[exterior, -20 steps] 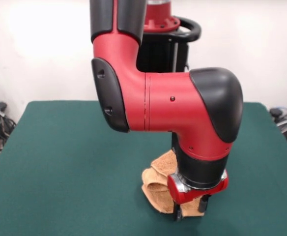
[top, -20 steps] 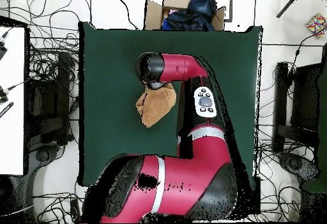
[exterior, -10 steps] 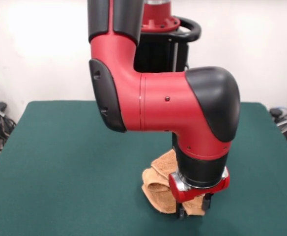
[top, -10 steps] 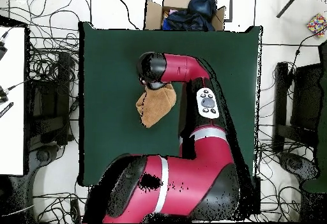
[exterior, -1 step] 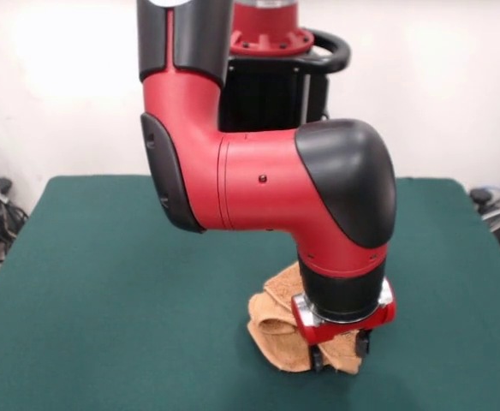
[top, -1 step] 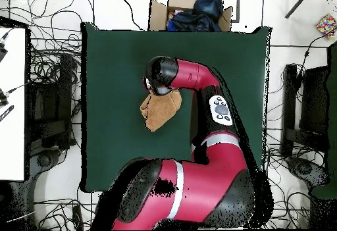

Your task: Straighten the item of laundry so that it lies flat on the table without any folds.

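Low on the table [exterior, -1 step: 104, 282], the pincer [exterior, -1 step: 340, 351] touches the crumpled washcloth [exterior, -1 step: 276, 330]; its grip cannot be told.

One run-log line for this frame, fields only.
washcloth: crumpled, folds showing | pincer: down on washcloth's edge, closure unclear | table: green | task: not flat yet

The washcloth [exterior, -1 step: 288, 338] lies bunched on the table [exterior, -1 step: 104, 282], toward its near edge in the front view, with the gripper [exterior, -1 step: 340, 355] directly on top.
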You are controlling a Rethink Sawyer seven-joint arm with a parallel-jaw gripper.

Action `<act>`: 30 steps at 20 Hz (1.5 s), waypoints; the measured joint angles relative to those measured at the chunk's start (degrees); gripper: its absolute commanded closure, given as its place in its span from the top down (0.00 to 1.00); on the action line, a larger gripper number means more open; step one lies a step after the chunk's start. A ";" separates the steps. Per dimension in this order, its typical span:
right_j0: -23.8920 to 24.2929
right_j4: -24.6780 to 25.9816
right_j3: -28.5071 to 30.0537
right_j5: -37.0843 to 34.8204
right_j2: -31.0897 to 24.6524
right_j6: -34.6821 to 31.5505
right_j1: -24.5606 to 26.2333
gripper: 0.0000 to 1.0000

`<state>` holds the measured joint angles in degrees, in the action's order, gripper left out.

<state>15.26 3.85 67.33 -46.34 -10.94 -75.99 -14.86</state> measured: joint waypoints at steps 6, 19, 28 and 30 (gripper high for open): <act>0.00 -0.77 0.39 0.00 0.00 0.00 0.00 1.00; -0.09 -1.17 0.72 0.43 0.00 0.00 0.01 0.00; -0.37 -1.17 0.82 0.57 0.00 0.00 0.01 0.00; -0.40 -1.17 0.82 0.57 0.00 0.00 0.01 0.00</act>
<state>14.86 2.68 68.15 -45.77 -10.94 -75.99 -14.86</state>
